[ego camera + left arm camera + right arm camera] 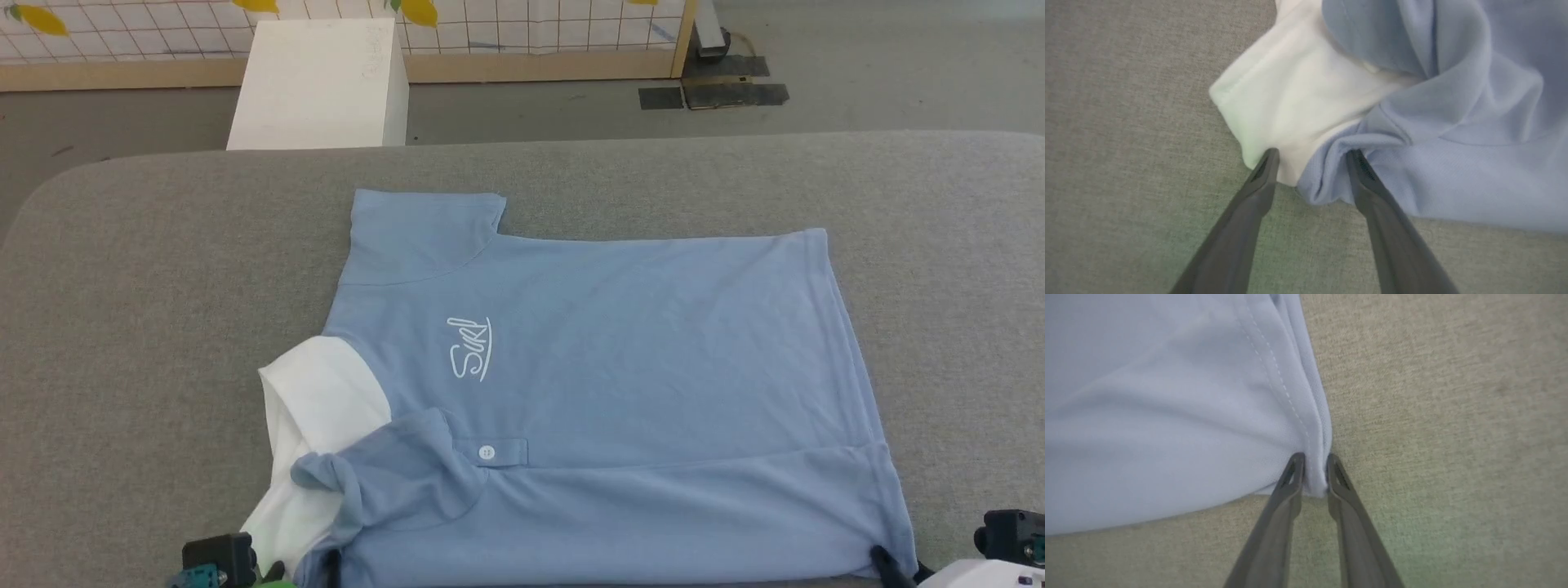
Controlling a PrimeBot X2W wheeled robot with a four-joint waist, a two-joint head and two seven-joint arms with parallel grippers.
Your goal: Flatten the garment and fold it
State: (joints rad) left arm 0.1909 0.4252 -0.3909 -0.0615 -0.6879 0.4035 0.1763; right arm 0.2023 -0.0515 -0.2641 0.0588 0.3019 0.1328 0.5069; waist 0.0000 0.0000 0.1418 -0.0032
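The garment (612, 343) lies on the grey table (122, 327), a light blue polo with its white collar (326, 392) at the left and its hem at the right. Its near side is folded over along the table's front. My left gripper (1312, 153) is open at the collar end, its fingers wide apart either side of bunched blue and white cloth (1331, 179). My right gripper (1314, 457) has its fingers close together on the hem corner (1316, 473). In the head view both grippers sit at the bottom edge, left (304, 565) and right (886, 559).
A white box (322, 82) stands on the floor behind the table. A gridded panel with a wooden frame (531, 33) runs along the back. Dark patches (718, 90) lie on the floor at the back right. Bare grey cloth surrounds the shirt on all sides.
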